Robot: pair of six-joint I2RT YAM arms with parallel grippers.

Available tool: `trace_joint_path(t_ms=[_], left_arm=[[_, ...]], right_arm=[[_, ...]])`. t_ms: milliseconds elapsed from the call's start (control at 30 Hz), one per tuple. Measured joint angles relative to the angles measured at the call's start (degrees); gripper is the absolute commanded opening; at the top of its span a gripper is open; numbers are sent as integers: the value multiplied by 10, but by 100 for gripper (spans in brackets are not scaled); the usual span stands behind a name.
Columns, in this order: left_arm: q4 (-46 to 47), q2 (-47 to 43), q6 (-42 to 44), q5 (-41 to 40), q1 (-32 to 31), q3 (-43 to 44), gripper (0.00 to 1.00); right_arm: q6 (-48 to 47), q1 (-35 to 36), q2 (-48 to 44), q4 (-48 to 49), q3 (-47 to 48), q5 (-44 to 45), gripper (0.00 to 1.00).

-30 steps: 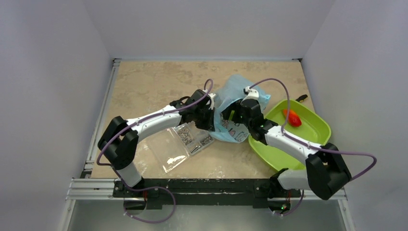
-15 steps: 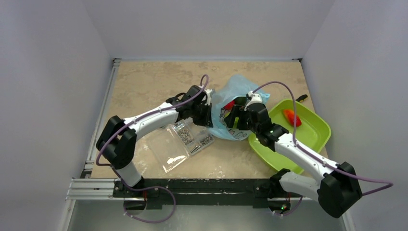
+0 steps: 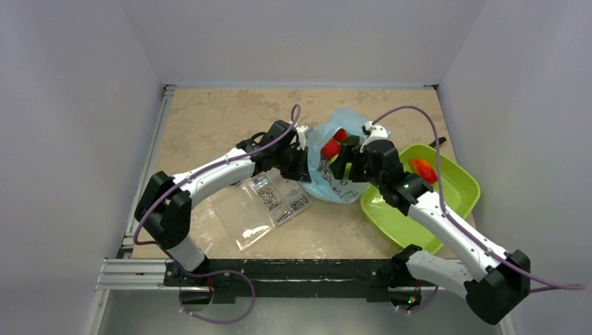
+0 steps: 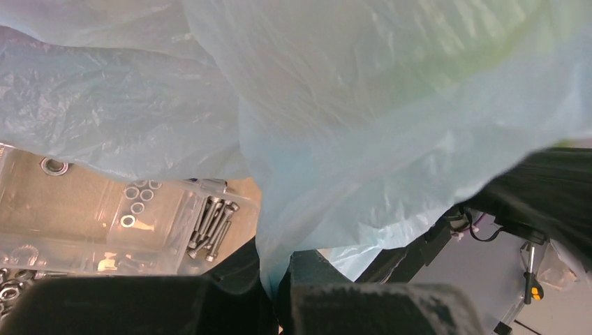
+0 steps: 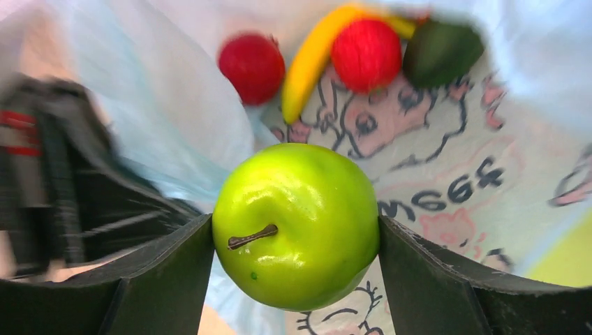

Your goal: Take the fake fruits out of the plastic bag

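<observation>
The light-blue printed plastic bag (image 3: 334,190) lies mid-table with its mouth held up. My left gripper (image 4: 276,272) is shut on a fold of the bag (image 4: 349,105) at its left edge; in the top view the left gripper (image 3: 305,162) is beside the bag. My right gripper (image 5: 297,237) is shut on a glossy green apple (image 5: 297,223), just above the bag's printed inside (image 5: 447,174). Deeper in the bag lie a yellow banana (image 5: 311,59), two red fruits (image 5: 252,66) (image 5: 368,54) and a dark green one (image 5: 441,50). Red fruits (image 3: 329,148) also show from above.
A lime-green tray (image 3: 457,185) to the right of the bag holds an orange-red fruit (image 3: 423,169). A clear compartment box (image 3: 269,202) with screws and washers (image 4: 209,227) lies left of the bag, under my left arm. Walls close in the table's sides.
My right gripper has risen at the bag's mouth with the green apple. Red fruits now show in the bag's mouth. The left gripper keeps its hold on the bag.
</observation>
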Motion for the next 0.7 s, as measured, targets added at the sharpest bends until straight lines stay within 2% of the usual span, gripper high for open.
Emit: trace_joint_path(t_ms=[200,467,600,700], left_arm=[[-1,28,-1,14,0,4,0],[-1,33,-2,33,0,4,0],[-5,33,-2,33,0,6,0],[-9,33,-1,33,0,11,0]], right_arm=[[-28,0,-65,-39,82,64,0],[-37,0,-184,-60,69,199,0],[-36,0,-249,-51,40,332,0],[-36,-6,-246,-40,38,434,0]])
